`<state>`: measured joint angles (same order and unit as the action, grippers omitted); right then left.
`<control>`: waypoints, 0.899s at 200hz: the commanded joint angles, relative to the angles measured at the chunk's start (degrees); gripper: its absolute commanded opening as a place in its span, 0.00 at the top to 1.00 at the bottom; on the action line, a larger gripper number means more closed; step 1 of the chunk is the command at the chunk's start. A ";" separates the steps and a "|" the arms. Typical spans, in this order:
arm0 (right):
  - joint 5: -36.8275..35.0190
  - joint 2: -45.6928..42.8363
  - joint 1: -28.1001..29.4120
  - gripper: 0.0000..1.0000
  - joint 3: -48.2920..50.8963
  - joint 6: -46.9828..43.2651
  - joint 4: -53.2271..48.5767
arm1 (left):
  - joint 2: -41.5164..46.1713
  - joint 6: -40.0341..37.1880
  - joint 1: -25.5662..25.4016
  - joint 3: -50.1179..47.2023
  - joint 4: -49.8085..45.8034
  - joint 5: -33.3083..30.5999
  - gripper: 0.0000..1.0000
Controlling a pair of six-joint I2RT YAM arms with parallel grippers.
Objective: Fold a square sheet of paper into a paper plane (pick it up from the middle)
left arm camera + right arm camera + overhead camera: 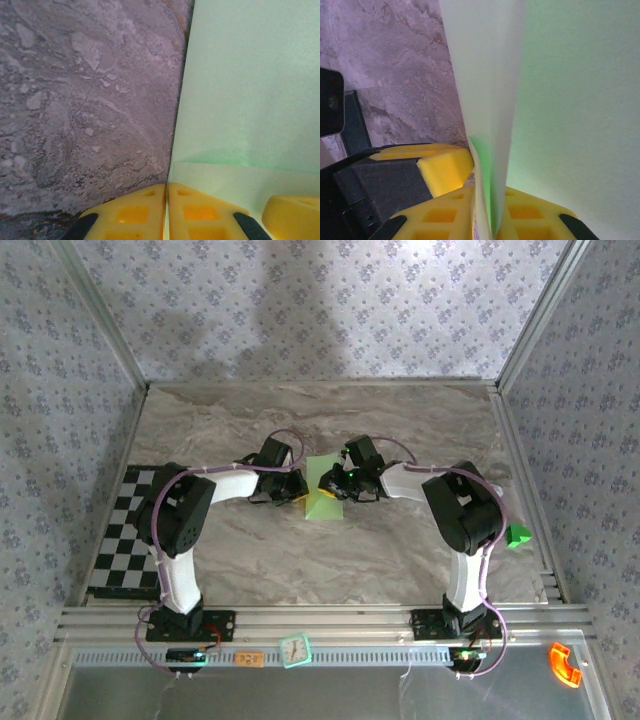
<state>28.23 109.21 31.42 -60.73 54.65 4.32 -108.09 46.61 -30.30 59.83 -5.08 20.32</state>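
Starting at the left of the overhead view, a checkered mat (125,530) lies on the marble table (420,430) beside the left arm's base. That arm reaches inward to the table's middle, where the left gripper (298,490) meets the left side of the square sheet of paper (322,502). The sheet is pale green and partly creased, with a pointed corner toward the arms. In the left wrist view the gripper's two yellow fingers (140,212) are pressed together, with the paper's edge caught in the seam between them. A fold line crosses the sheet just above the fingertips, and a third yellow pad (295,215) shows over the paper at the lower right.

Right of the sheet, the right gripper (340,486) comes in from the opposite side, nearly facing the left one, the two close together with the paper between them. In the right wrist view its yellow fingers (535,215) pinch a raised fold of the sheet — a pale strip rises out of the narrow gap. A neighbouring yellow pad (445,170) on a black body sits just beside it. Farther right, a small bright green block (517,536) rests at the table's edge, well apart from the paper.
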 commanded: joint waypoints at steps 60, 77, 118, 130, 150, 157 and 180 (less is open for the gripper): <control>-1.56 -3.00 -0.97 0.98 -0.96 -10.38 -0.31 | 9.04 -2.48 1.99 -0.96 -5.25 -2.41 0.71; -0.05 -6.16 -1.83 0.98 -0.88 -15.36 0.70 | 13.87 -2.62 3.28 -2.51 -4.11 -2.61 0.61; 9.89 -12.07 -5.47 0.98 0.34 -18.18 7.02 | 23.20 -1.36 5.33 -6.42 3.66 3.95 0.33; 11.95 -13.32 -5.98 0.98 0.40 -18.17 7.85 | 24.64 -0.25 5.54 -7.12 5.87 6.20 0.24; 14.14 -15.22 -6.40 0.98 0.27 -17.68 8.58 | 25.86 2.03 5.53 -7.94 10.31 9.84 0.12; 14.59 -15.74 -6.45 0.98 0.21 -17.13 8.77 | 26.00 2.94 5.56 -8.33 12.23 11.04 0.09; 17.35 -16.39 -6.41 0.97 0.35 -14.03 11.59 | 25.71 5.84 5.53 -9.36 17.82 14.03 0.00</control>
<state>40.38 94.24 24.88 -60.64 38.59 12.34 -83.24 48.95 -24.99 51.81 4.32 28.51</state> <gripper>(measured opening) 0.056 0.976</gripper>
